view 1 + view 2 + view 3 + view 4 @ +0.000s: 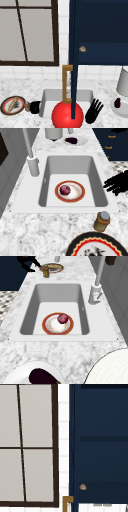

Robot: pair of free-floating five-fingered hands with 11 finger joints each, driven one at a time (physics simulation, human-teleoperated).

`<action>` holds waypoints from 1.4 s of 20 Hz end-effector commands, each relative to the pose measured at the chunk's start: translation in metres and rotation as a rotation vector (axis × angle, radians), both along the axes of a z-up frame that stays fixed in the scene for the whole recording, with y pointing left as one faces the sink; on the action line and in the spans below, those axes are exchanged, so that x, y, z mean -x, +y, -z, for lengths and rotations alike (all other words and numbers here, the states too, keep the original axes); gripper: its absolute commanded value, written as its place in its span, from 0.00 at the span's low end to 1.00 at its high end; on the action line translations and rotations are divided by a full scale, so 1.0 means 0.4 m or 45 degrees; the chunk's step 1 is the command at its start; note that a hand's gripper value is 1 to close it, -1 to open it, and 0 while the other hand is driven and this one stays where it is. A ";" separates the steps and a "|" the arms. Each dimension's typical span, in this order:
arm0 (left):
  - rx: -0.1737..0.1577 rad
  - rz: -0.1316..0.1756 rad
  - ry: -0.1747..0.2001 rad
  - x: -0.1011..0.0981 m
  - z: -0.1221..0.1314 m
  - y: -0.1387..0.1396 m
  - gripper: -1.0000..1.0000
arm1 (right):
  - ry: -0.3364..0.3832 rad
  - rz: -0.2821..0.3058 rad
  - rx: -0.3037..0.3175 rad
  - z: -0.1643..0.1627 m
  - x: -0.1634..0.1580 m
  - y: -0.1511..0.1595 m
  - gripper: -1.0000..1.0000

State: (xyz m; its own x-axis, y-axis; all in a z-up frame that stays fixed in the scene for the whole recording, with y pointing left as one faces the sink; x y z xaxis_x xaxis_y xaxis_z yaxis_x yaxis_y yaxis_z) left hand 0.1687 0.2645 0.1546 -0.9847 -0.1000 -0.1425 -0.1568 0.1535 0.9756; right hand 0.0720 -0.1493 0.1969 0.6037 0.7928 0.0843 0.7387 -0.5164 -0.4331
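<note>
**My hands at the sink's front corners**

My right hand (93, 111) hangs over the near right corner of the sink (47, 96), fingers straight and spread, pointing up and away from me, holding nothing. In the left side view the same hand (116, 183) shows over the counter edge beside the basin, fingers fanned toward the sink, touching nothing that I can make out

My left hand (35, 107) sits at the near left corner of the sink, just beside a small brown jar (27, 106) with a grey lid. Whether it touches the jar, and whether its fingers are curled or straight, I cannot tell. In the right side view it (26, 261) shows dark at the far end of the counter, with the jar (45, 271) just beside it

Left of the jar lies a red-rimmed plate (12, 105) with food on it. Down in the basin rests another red-rimmed plate (70, 191) carrying a dark red round fruit (65, 190), well apart from both hands. On the right counter a white plate (119, 108) holds an eggplant (117, 102). An open navy cabinet door (73, 60) stands edge-on between my hands, and a big red ball (67, 115) sits low in front
</note>
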 end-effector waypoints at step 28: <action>0.000 0.000 0.000 0.000 0.000 0.000 0.50 | 0.567 -0.054 0.236 0.034 0.014 -0.026 0.00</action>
